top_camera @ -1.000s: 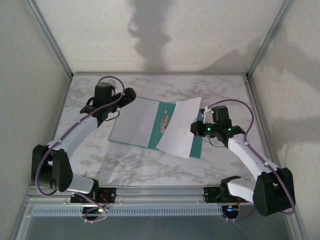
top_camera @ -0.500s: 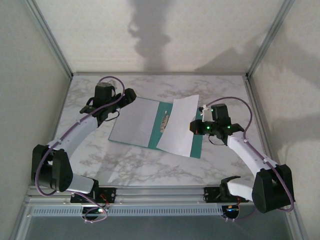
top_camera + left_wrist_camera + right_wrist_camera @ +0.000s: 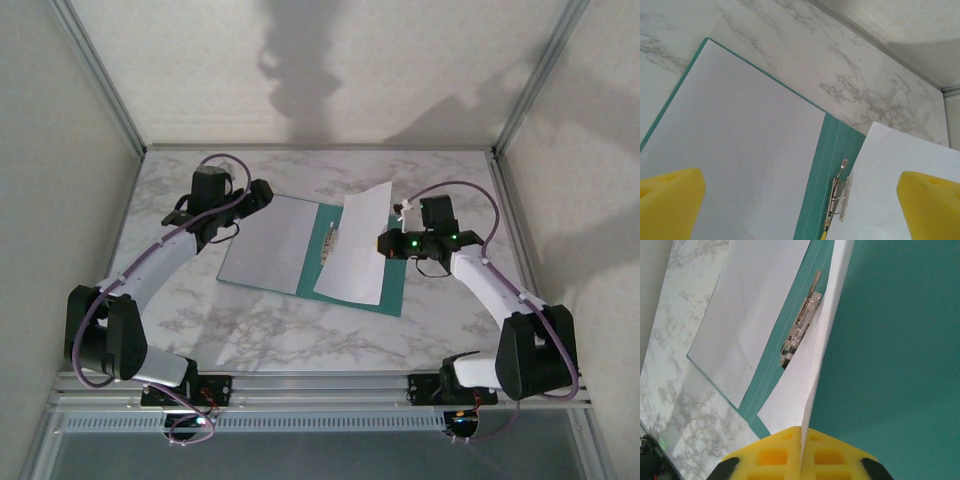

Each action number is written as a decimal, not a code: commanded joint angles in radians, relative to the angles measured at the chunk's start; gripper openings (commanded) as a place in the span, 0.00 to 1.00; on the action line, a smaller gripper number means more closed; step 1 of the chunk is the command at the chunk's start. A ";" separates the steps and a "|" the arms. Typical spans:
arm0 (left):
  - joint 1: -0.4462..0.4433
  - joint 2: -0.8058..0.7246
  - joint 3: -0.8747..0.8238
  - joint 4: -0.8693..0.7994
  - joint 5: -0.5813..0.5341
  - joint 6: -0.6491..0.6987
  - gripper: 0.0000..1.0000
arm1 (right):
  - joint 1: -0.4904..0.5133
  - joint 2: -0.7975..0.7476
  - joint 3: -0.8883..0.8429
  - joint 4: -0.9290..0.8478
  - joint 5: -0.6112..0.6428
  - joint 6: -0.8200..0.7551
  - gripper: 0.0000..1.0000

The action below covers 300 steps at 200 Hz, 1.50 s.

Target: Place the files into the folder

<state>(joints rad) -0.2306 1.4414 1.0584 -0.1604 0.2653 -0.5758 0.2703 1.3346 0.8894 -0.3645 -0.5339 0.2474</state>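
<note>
On the grey-veined marble worktop, the thin teal-green card folder lies open. The right gripper pinches 1 plain white paper sheet above its right leaf; the left gripper is spread. Best lower it flat, edge beside the fastener.

Plenty of bare table in front of the folder and behind it. In the way over the right leaf: a tilted white sheet, pinched by the right gripper. Left gripper just beside the far left corner. Walls close on both sides.
</note>
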 commanded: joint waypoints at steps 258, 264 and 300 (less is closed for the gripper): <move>-0.009 0.030 0.045 -0.048 -0.012 0.038 0.99 | -0.098 0.238 0.136 -0.133 -0.130 -0.021 0.47; -0.009 0.031 0.045 -0.050 -0.012 0.040 0.99 | -0.099 0.245 0.138 -0.134 -0.125 -0.018 0.47; -0.009 0.030 0.043 -0.052 -0.011 0.042 0.99 | -0.105 0.274 0.146 -0.139 -0.094 -0.005 0.50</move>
<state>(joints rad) -0.2306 1.4635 1.0718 -0.1883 0.2649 -0.5499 0.1745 1.5906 1.0046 -0.4759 -0.6586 0.2283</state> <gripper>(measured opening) 0.988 0.493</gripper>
